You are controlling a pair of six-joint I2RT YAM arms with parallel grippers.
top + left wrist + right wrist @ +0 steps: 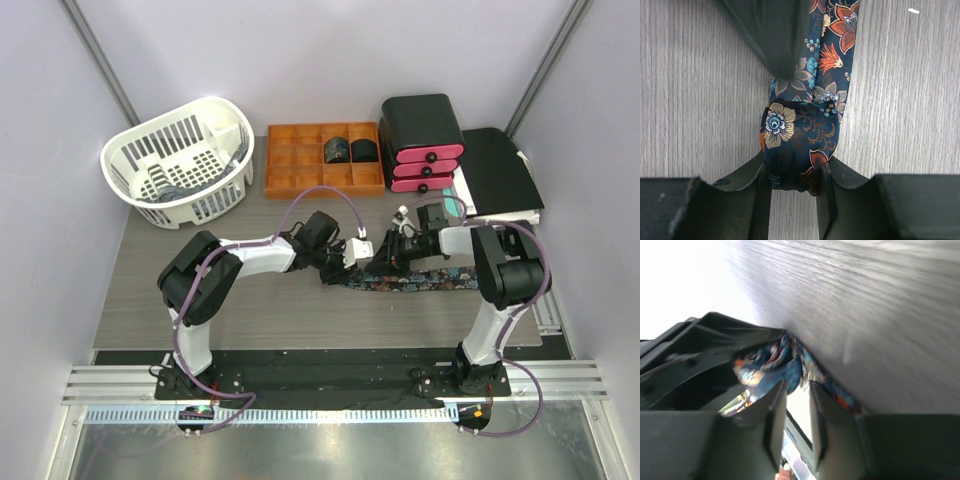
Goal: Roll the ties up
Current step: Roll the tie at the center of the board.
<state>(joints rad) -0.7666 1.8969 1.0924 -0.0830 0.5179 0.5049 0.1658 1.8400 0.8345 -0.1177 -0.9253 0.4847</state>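
The navy floral tie [425, 282] lies flat mid-tabletop [130, 300], its 9 o'clock end coiled into a roll [797, 145] pinched by the left hand [792, 172]. The right hand [796, 385] is at the fabric, but I cannot tell whether it grips. At 12 o'clock an orange tray [300, 165] holds two rolled ties [348, 150]. A white basket [215, 115] sits at 10 o'clock.

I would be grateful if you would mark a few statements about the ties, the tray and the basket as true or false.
1. The left end effector clamps the rolled end of a tie. True.
2. The orange tray holds four rolls. False: two rolled ties sit in it.
3. The white basket stands at the far right of the table. False: it stands at the far left.
4. The tie's unrolled length lies flat on the table. True.
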